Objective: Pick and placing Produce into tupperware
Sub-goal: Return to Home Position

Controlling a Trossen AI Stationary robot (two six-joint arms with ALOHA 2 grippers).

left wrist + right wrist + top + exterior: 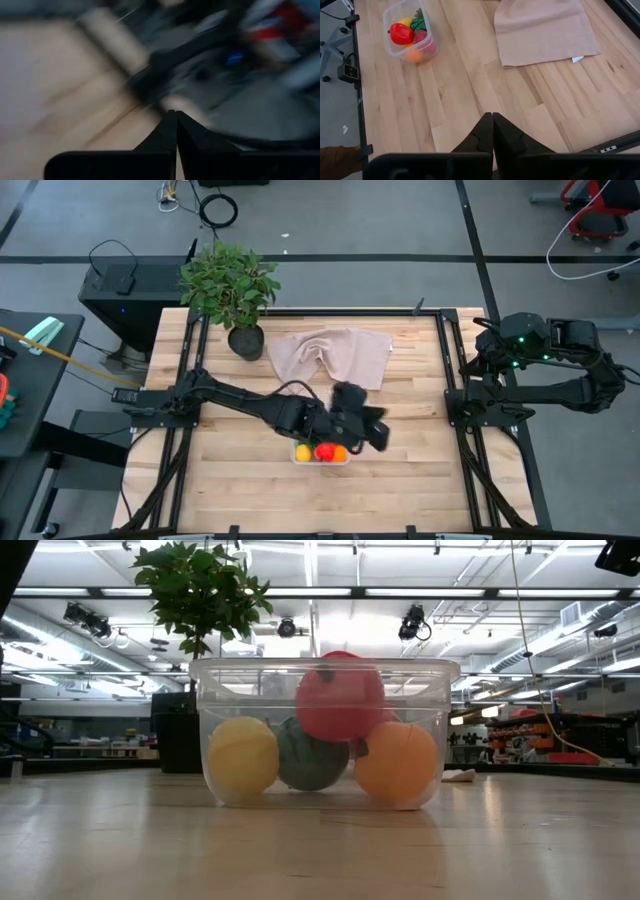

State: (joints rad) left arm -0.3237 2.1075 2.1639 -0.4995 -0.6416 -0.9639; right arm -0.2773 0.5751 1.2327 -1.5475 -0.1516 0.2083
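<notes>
The clear tupperware (322,453) stands on the wooden table near its front edge. It holds the produce: a yellow piece (242,755), a dark green one (310,758), an orange one (397,762), and a red one (340,698) lying on top of them. A second red piece (423,36) shows in the right wrist view. My left gripper (376,436) is shut and empty, just right of the tupperware and above the table. My right gripper (476,366) is shut and empty, held high at the table's right edge.
A beige cloth (335,355) lies crumpled at the table's far middle. A leafy potted plant (232,290) stands at the far left corner. Bare wood lies left and right of the tupperware (410,31).
</notes>
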